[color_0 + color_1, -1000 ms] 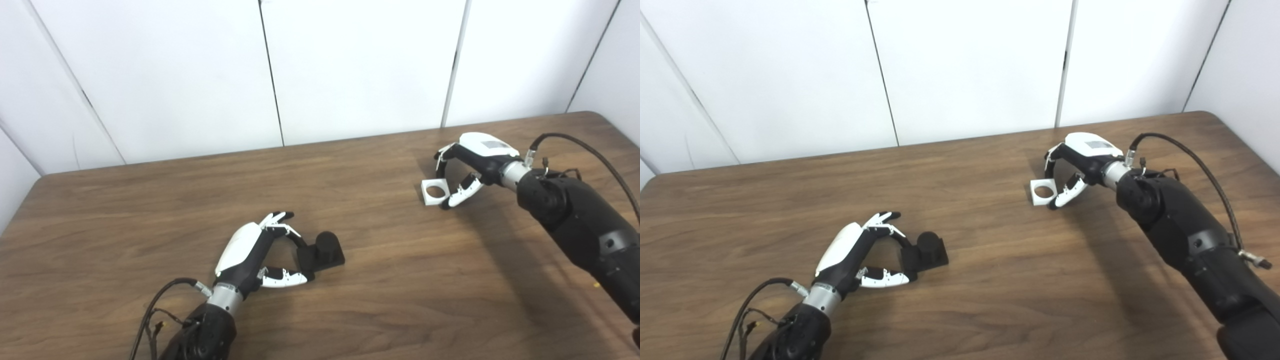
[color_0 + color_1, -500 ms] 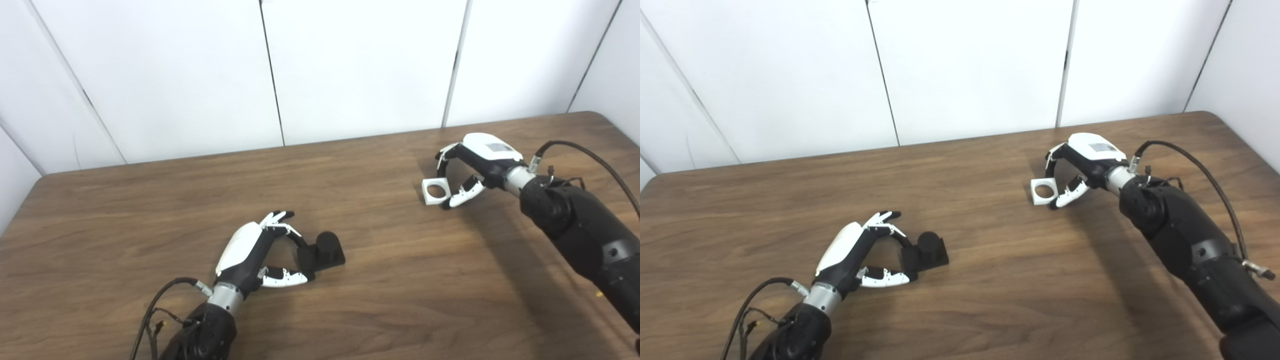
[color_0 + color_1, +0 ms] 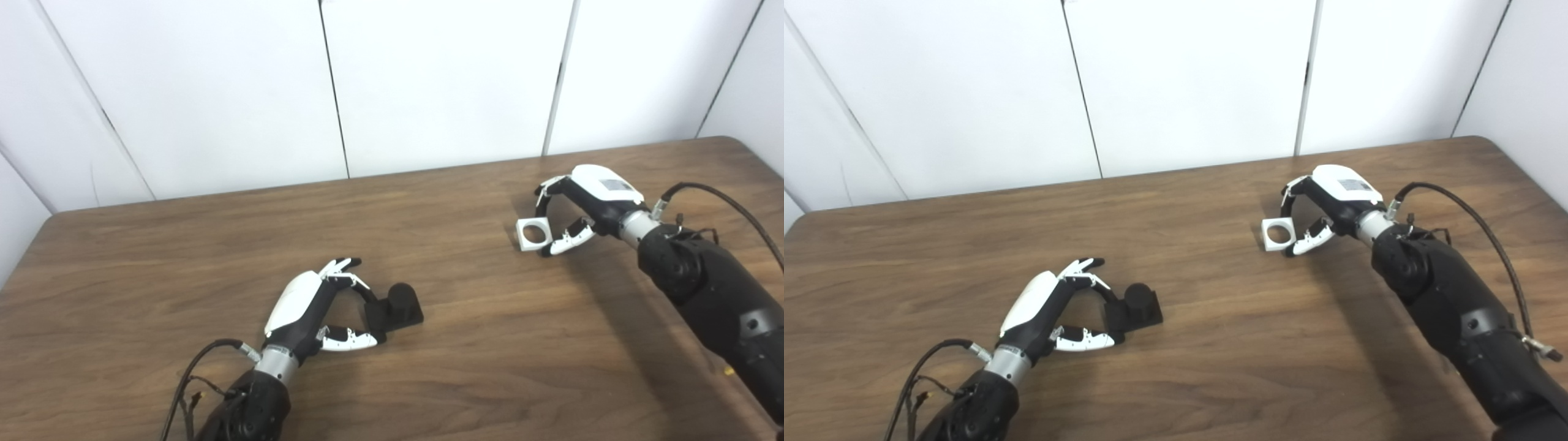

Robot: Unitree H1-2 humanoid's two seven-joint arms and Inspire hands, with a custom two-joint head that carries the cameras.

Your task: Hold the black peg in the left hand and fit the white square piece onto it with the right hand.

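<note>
The black peg [image 3: 398, 304], a short cylinder on a square base, rests on the wooden table [image 3: 184, 257] left of centre. My left hand [image 3: 309, 306] comes from below and pinches the left edge of its base between fingers and thumb. At the far right, the white square piece [image 3: 531, 233] has a round hole facing up. My right hand [image 3: 585, 199] is shut on its right side, fingers on the far edge and thumb on the near edge. The piece seems to sit a little above the table, with a thin shadow to its left.
The table's far edge meets white wall panels [image 3: 441, 79]. The right arm's black forearm [image 3: 710, 288] and its cable [image 3: 729, 202] cross the table's right side. A cable [image 3: 190, 380] loops by the left wrist.
My right hand has shifted slightly and rolled at the wrist, and the white piece it holds has risen a touch. The left hand and the black peg have stayed in place.
</note>
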